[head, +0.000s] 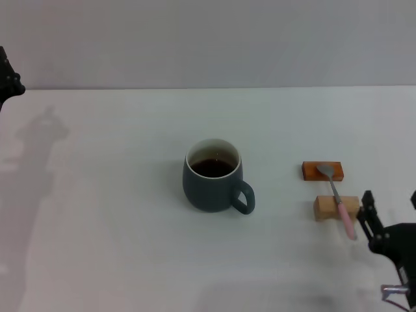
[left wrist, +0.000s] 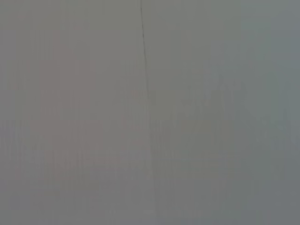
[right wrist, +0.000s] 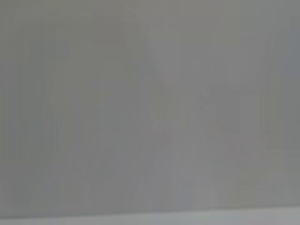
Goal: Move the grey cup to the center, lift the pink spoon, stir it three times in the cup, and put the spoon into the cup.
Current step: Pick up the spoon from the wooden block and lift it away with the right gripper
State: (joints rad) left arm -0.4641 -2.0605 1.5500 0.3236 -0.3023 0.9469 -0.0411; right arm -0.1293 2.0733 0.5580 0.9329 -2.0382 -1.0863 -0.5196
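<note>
The grey cup (head: 213, 184) stands near the middle of the white table, its handle toward the front right and dark liquid inside. To its right the pink spoon (head: 339, 198) lies across two small blocks, metal bowl on the far block and pink handle reaching toward the front edge. My right gripper (head: 390, 207) hovers open just right of the spoon's handle end, holding nothing. My left gripper (head: 8, 79) shows only as a dark part at the far left edge. Both wrist views show nothing but blank grey surface.
An orange-brown block (head: 322, 171) and a pale wooden block (head: 336, 207) carry the spoon. The white table (head: 117, 214) spreads around the cup, with a grey wall behind it.
</note>
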